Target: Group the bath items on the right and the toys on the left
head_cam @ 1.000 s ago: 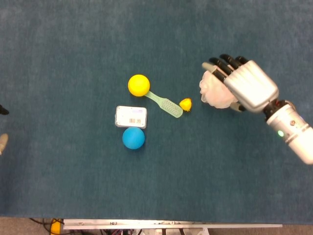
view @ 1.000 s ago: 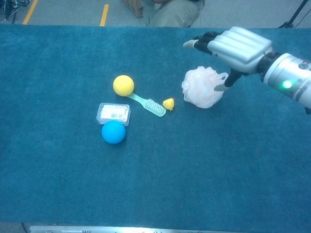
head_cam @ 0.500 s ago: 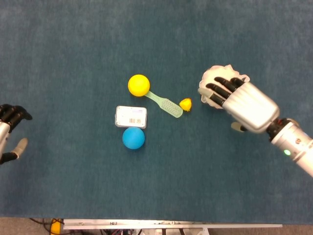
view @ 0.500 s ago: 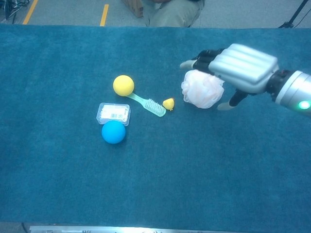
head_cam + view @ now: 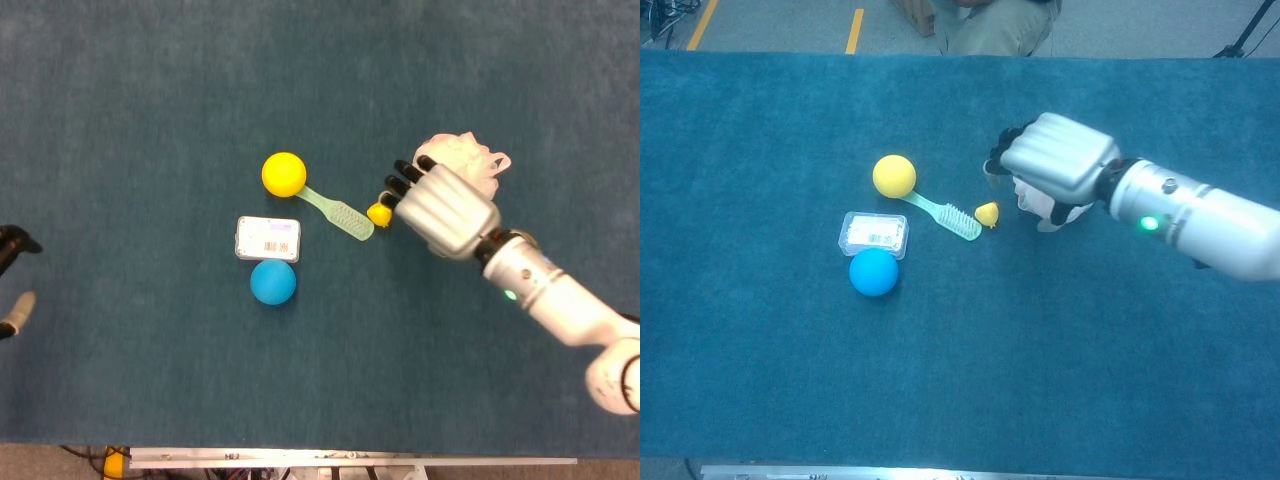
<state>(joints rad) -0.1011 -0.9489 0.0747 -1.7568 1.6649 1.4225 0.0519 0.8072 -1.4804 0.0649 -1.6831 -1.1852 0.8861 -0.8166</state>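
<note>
1. The right hand [image 5: 443, 212] has been swung leftward over the puff [image 5: 467, 158] since half a second earlier; its silver, ribbed back is now seen above the duck [image 5: 379, 213], with dark fingertips [image 5: 403, 181] beside the toy.
2. Whether anything is gripped cannot be told: the palm is turned away, and the fingers are curled downward in both views.
3. The left hand [image 5: 12, 282] is glimpsed only at the left edge of the head view, pulled further out of frame than before; its fingers appear spread, and nothing is seen in it.
4. One white, ruffled mesh puff is seen partly under the right hand.
5. One small, glossy yellow duck is seen touching the bristle end of one pale green plastic brush [image 5: 338, 211].
6. Two smooth balls are counted: a yellow ball [image 5: 284, 174] at the brush's handle tip and a blue ball [image 5: 273, 282] nearer the front.
7. One clear, rectangular box [image 5: 268, 239] with a printed label lies just behind the blue ball.
8. The table is covered with a napped, dark teal cloth.
</note>
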